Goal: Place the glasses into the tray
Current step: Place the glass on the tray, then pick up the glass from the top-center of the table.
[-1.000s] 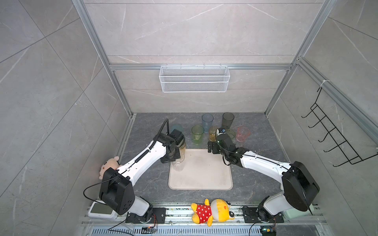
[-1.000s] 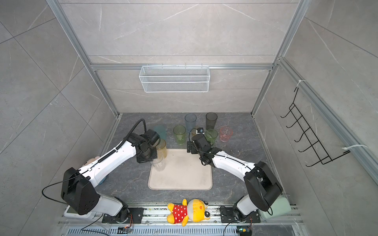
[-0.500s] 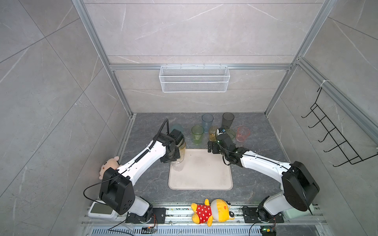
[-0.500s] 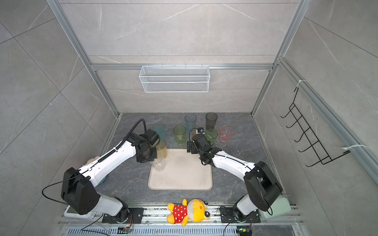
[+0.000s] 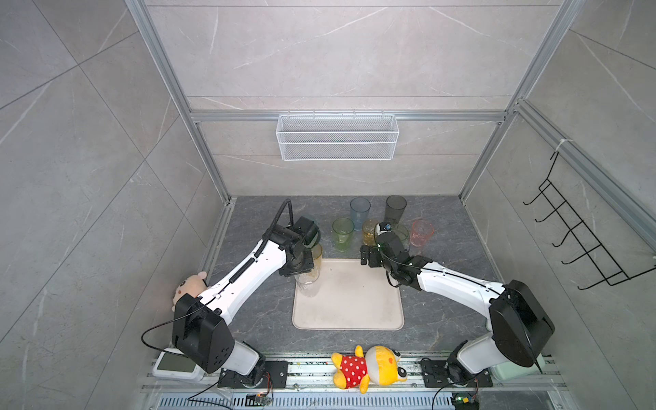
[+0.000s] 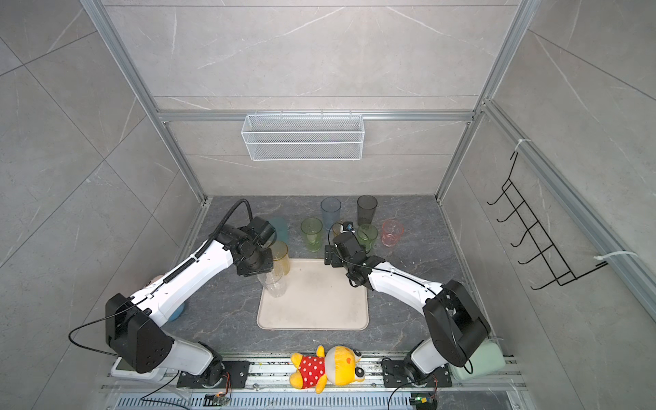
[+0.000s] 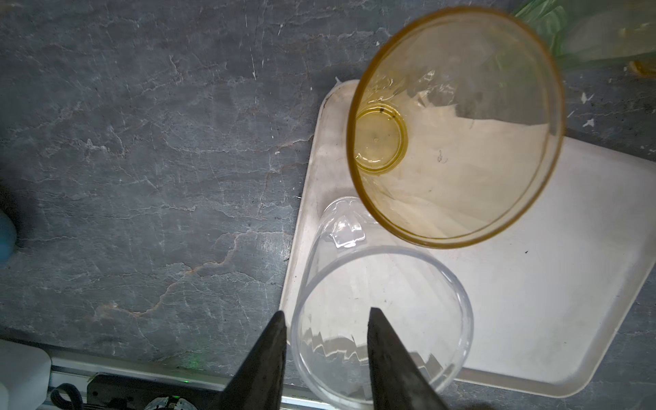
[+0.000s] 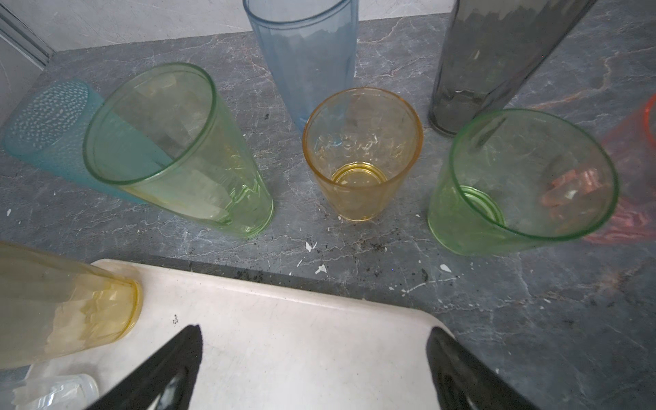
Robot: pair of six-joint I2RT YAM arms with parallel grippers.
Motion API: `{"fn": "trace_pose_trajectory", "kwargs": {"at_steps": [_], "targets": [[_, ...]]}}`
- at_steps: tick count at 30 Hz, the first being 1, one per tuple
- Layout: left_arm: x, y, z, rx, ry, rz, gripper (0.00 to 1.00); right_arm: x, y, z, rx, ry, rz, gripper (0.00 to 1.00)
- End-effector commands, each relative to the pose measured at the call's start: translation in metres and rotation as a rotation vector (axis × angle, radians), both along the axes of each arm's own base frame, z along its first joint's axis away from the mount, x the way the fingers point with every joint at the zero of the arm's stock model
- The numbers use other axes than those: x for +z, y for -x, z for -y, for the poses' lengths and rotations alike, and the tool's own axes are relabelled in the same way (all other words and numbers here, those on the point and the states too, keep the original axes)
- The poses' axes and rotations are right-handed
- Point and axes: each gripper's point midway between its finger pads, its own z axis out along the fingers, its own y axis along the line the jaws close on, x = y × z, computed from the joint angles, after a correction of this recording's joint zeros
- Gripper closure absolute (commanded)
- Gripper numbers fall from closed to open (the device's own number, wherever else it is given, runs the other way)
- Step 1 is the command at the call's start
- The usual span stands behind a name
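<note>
The beige tray [image 5: 348,301] [image 6: 319,305] lies mid-table. A clear glass [image 5: 308,285] [image 7: 458,291] and a yellow glass [image 5: 317,259] [image 7: 454,142] stand upright on its far left corner. My left gripper [image 7: 324,314] is open, one finger inside the clear glass's rim and one outside, gripping nothing. My right gripper [image 5: 369,256] [image 8: 314,332] is open and empty over the tray's far right corner. Beyond the tray stand green [image 8: 170,142], amber [image 8: 362,152], green [image 8: 521,184], pink [image 8: 632,159], pale blue [image 8: 305,53], smoke-grey [image 8: 490,60] and teal [image 8: 46,117] glasses.
A white wire basket [image 5: 337,136] hangs on the back wall and a black hook rack [image 5: 582,241] on the right wall. A yellow plush toy [image 5: 369,365] lies at the front rail, and a pink plush [image 5: 188,287] beside my left arm.
My left gripper's fingers have spread apart, letting go of the clear glass, which stays standing on the tray. My left arm has risen slightly; my right arm has not moved.
</note>
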Motion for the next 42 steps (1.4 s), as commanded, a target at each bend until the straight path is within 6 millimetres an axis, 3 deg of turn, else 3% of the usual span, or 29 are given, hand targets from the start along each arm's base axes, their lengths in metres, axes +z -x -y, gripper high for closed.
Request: {"fn": "trace_pose_trajectory", "kwargs": {"at_steps": [1, 9, 21, 29, 42], "targets": [[0.027, 0.002, -0.010, 0.002, -0.014, 0.049, 0.57, 0.010, -0.004, 0.003, -0.023, -0.005, 0.016, 0.00], [0.065, -0.009, -0.013, -0.025, -0.030, 0.136, 0.53, 0.014, -0.003, 0.007, -0.035, -0.002, 0.034, 0.01], [0.115, -0.051, 0.011, -0.087, 0.008, 0.279, 0.50, 0.021, -0.003, 0.023, -0.080, 0.063, 0.064, 0.00], [0.124, -0.086, 0.037, -0.122, 0.039, 0.320, 0.49, 0.030, -0.001, 0.026, -0.084, 0.040, 0.098, 0.00], [0.115, -0.137, 0.078, -0.153, 0.092, 0.346, 0.49, 0.038, 0.001, 0.028, -0.078, 0.029, 0.134, 0.00]]}}
